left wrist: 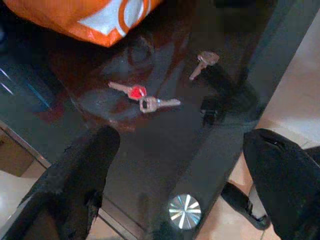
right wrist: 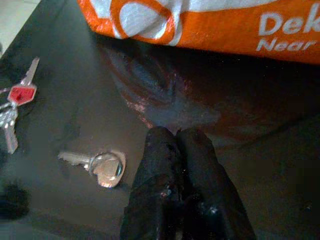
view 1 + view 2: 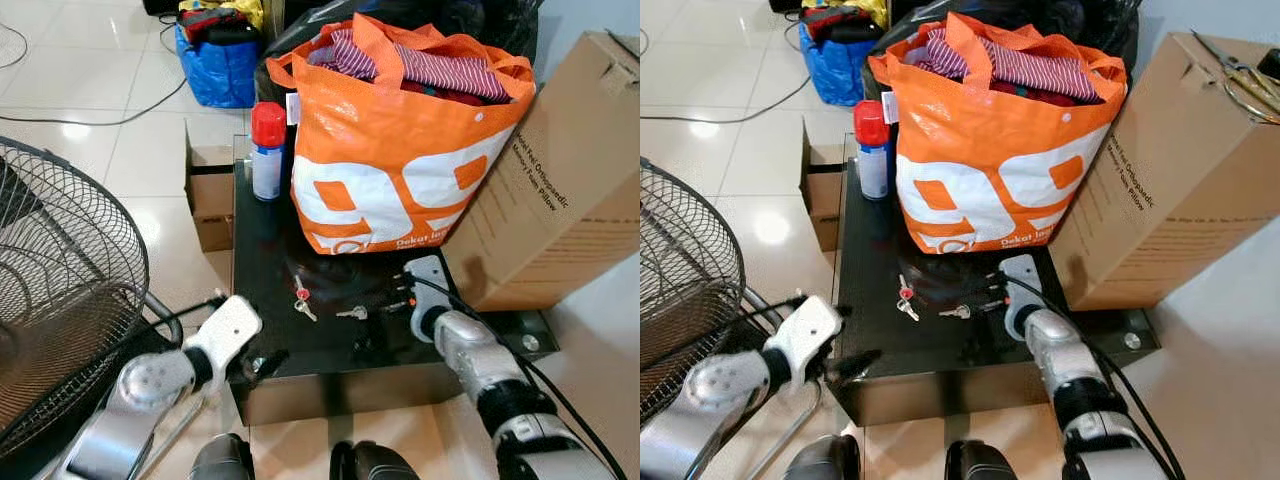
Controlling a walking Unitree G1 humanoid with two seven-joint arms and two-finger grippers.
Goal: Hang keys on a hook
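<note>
So the keys are lying flat on the black glass table (image 3: 262,262), right in front of the orange shopping bag (image 3: 400,160). It's a small bunch with a red-headed key (image 1: 135,92) and a plain silver one (image 1: 159,103) joined to it, plus a separate single key (image 2: 97,163) lying a little apart toward the robot's right.

The right gripper (image 2: 177,142) is low over the table with its fingers pressed together, holding nothing, tips just beside that single key. The left gripper (image 1: 180,165) hangs at the table's near edge with its fingers spread wide, and the bunch sits beyond the gap between them.

Handling-wise, I'd guess these are a pain: light, thin, stiff metal lying flush on slick glass, so there's barely any edge to get under, and they'll probably skate away if nudged. Best bet looks like pinching the chunkier red head or the spot where the two join, since that stands up a bit. The blades are too flat. No hook that I can spot in any of the views.
</note>
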